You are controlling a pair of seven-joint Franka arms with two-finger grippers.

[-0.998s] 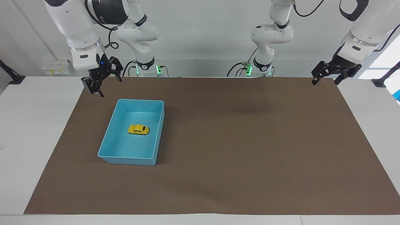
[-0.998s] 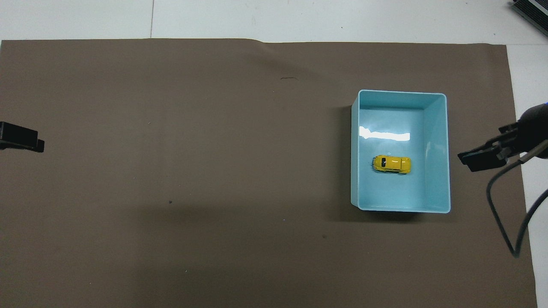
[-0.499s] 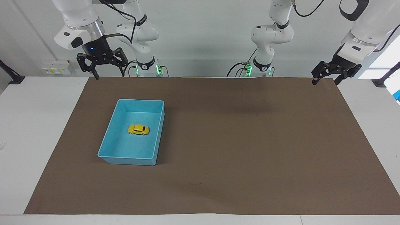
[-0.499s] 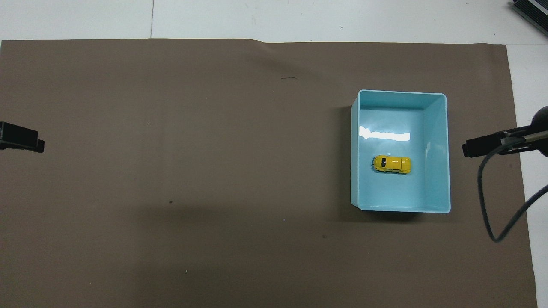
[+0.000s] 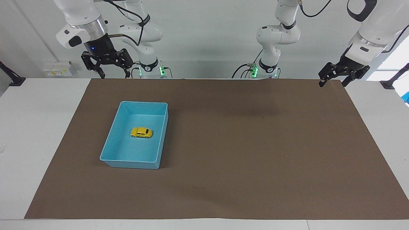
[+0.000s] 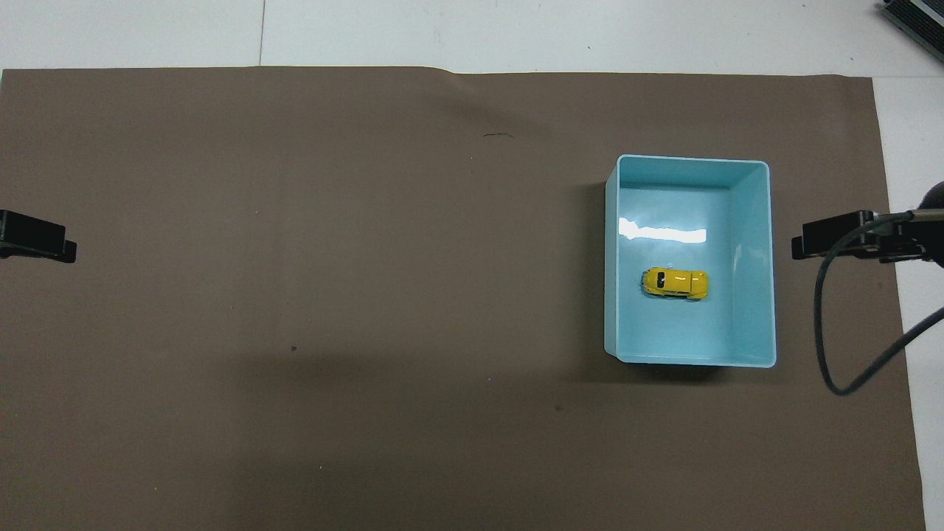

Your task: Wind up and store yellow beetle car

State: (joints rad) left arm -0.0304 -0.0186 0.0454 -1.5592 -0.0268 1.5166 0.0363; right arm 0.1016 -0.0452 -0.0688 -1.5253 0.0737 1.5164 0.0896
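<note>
The yellow beetle car (image 5: 141, 132) (image 6: 675, 283) stands on its wheels on the floor of the light blue bin (image 5: 143, 103) (image 6: 689, 159), about in its middle. My right gripper (image 5: 114, 75) (image 6: 833, 240) hangs high over the mat's edge at the right arm's end, well clear of the bin, open and holding nothing. Over the mat's edge at the left arm's end waits my left gripper (image 5: 332, 83) (image 6: 37, 237), open and holding nothing.
A brown mat (image 5: 243, 143) (image 6: 332, 295) covers most of the white table (image 5: 32, 127). The bin sits on it toward the right arm's end. A black cable (image 6: 830, 332) loops down from the right wrist.
The right gripper has risen a little and turned to point straight down. Car, bin and left arm have not moved.
</note>
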